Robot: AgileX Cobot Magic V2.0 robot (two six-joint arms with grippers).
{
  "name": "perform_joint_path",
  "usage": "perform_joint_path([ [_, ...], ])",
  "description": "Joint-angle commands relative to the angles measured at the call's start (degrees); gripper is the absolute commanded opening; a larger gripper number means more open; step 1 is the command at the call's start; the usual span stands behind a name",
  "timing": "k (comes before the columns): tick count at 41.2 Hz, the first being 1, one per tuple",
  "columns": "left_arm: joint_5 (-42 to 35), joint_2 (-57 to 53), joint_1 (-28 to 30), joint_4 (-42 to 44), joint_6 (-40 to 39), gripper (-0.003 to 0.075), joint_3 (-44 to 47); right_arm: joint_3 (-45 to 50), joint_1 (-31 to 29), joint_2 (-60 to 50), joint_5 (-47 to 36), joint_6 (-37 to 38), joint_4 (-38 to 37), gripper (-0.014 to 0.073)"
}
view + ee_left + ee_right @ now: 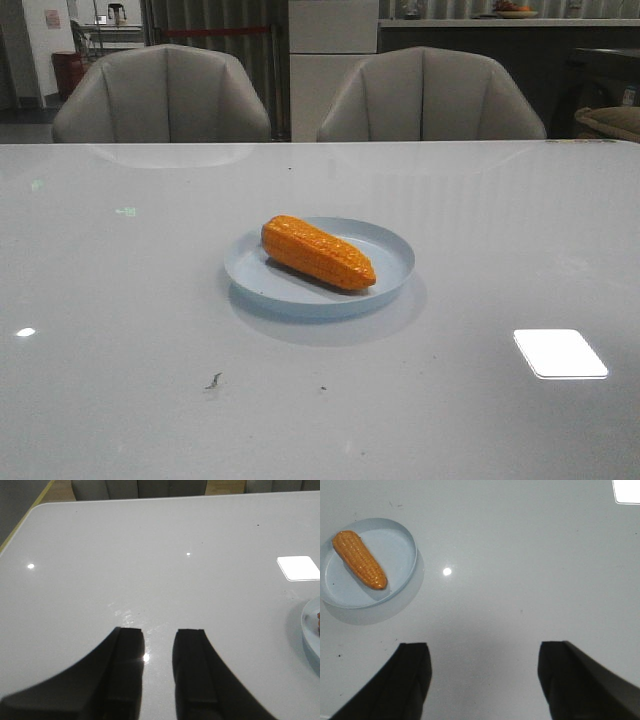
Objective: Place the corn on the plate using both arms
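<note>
The orange corn (pixel 317 252) lies on its side on the pale blue plate (pixel 392 245) at the middle of the white table. It also shows in the right wrist view (pixel 359 559), lying inside the plate (pixel 400 550). My right gripper (pixel 485 647) is open wide and empty, above bare table away from the plate. My left gripper (pixel 159 632) is open with a narrow gap and empty, over bare table; only the plate's rim (pixel 307 635) shows at the edge of its view. Neither arm shows in the front view.
Two grey chairs (pixel 160 95) (pixel 430 95) stand behind the table's far edge. A bright window reflection (pixel 560 353) lies on the table at the front right. Small dark specks (pixel 213 381) mark the table in front of the plate.
</note>
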Motion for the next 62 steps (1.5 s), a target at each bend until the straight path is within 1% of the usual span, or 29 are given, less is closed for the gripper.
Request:
perform_joint_path([
  [1, -4.78, -0.31, -0.42, -0.88, -0.53, 0.0238, -1.77, -1.57, -0.27, -0.27, -4.05, -0.02, 0.34, 0.0559],
  [4, -4.78, -0.31, -0.42, -1.05, -0.53, 0.0199, -1.77, -1.57, -0.27, -0.27, -4.05, -0.02, 0.34, 0.0559],
  [8, -4.51, -0.31, -0.42, -2.08, -0.53, 0.0085, -1.77, -1.57, -0.27, -0.27, -4.05, -0.02, 0.34, 0.0559],
  [10, -4.07, -0.31, -0.42, -2.29, -0.53, 0.0101, -1.77, -1.57, -0.27, -0.27, -4.05, -0.02, 0.34, 0.0559],
  [31, -4.43, 0.77, -0.42, -2.39, -0.53, 0.0094, -1.77, -1.57, -0.27, -0.26, -4.10, -0.02, 0.34, 0.0559],
  [37, -4.60, 0.77, -0.42, -4.32, -0.53, 0.0094, -1.65, -1.57, -0.27, -0.26, -4.10, -0.02, 0.34, 0.0559],
  [39, -4.29, 0.48, -0.42, -3.52, -0.53, 0.0094, -1.65, -1.57, -0.27, -0.26, -4.15, -0.02, 0.34, 0.0559],
  [45, -2.93, -5.18, -0.42, 2.83, -1.41, 0.0094, -0.64, -1.57, -0.27, -0.26, -4.20, -0.02, 0.34, 0.0559],
  [50, -2.93, -12.42, -0.42, 7.72, -9.21, 0.0094, 2.06, -1.57, -0.27, -0.26, -4.20, -0.02, 0.34, 0.0559],
  [52, -2.93, -15.02, -0.34, 8.65, -11.29, 0.0094, 3.41, -1.57, -0.27, -0.26, -4.20, -0.02, 0.34, 0.0559],
  [62, -2.93, -33.08, -0.34, 8.78, -11.30, 0.0094, 14.66, -1.57, -0.27, -0.26, -4.20, -0.02, 0.34, 0.0559],
])
